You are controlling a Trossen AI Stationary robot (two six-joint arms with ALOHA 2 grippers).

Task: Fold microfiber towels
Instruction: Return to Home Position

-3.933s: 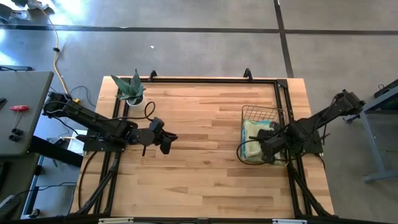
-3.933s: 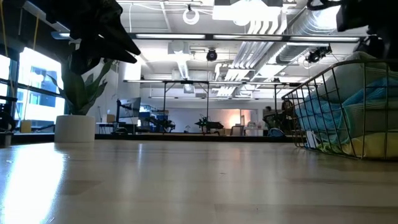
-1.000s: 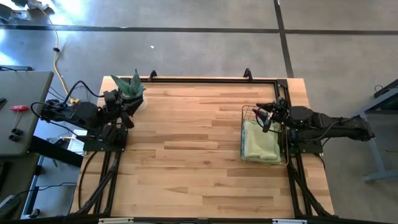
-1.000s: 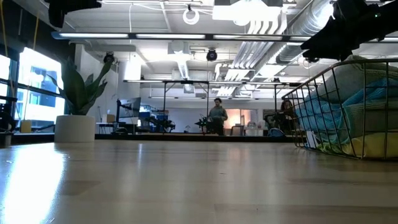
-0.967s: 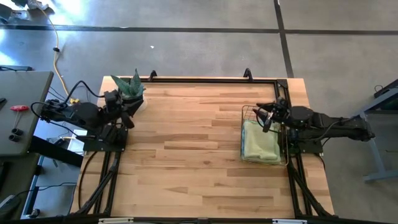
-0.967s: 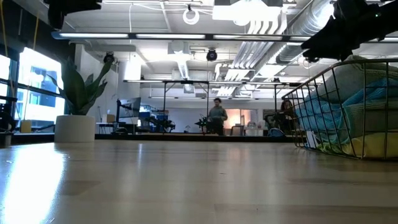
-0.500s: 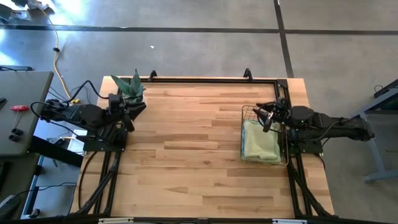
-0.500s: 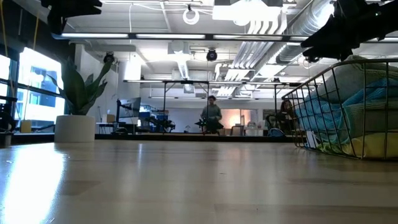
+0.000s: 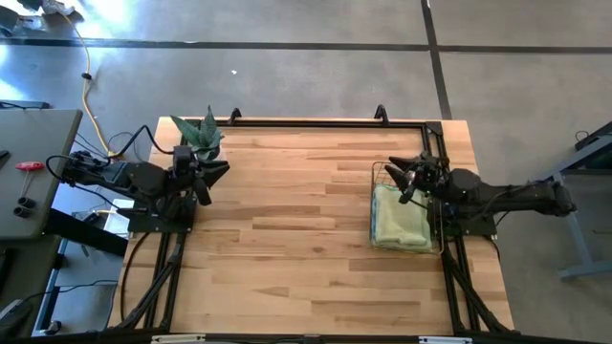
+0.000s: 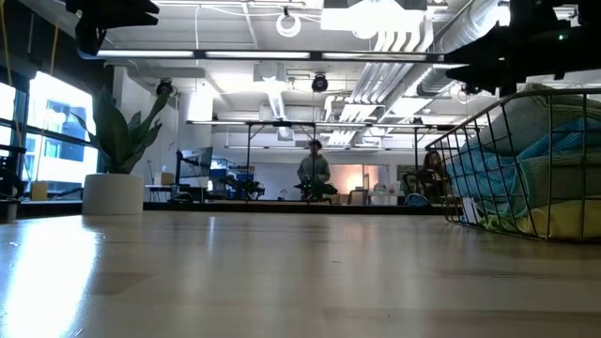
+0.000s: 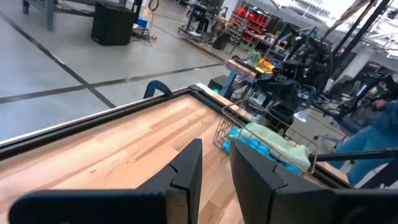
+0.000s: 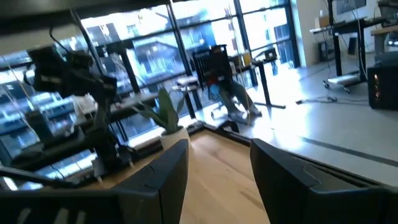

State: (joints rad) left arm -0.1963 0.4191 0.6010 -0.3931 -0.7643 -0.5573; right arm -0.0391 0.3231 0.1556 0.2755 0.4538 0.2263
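Towels point(image 9: 400, 218) are all in the basket point(image 9: 372, 191), at 3 o'clock on the table point(image 9: 296, 258). It's a folded stack with pale green on top. The low view shows blue and yellow layers through the wire. No cloth on the bare wood that I can see, so I judge folding and stacking done and only parking the arms left.

Left gripper point(image 9: 218, 169) is at 9 o'clock on the table, just beside the plant point(image 9: 198, 137), and well apart from the basket. Its fingers point(image 11: 186, 171) are a narrow gap apart, with nothing between them.

Right gripper point(image 9: 397, 172) hangs over the basket's 11 o'clock corner, clear of the stack. Its fingers point(image 12: 166, 171) are partly open and carry nothing.

Handling, my read: the cloths are light, soft and floppy, with no stiffness. They should be grippy rather than slick, and not fragile. If I had to re-grab one, I'd pinch a corner or a folded edge, not the middle. A mid-panel pinch would likely bunch it and pull the fold open. The stack sits near rim height, so a low pass could snag the top cloth or the wire.

Writing: no brand, label or text readable on towels, basket or table. A person point(image 10: 313, 169) is far off in the room behind, not near the rig.
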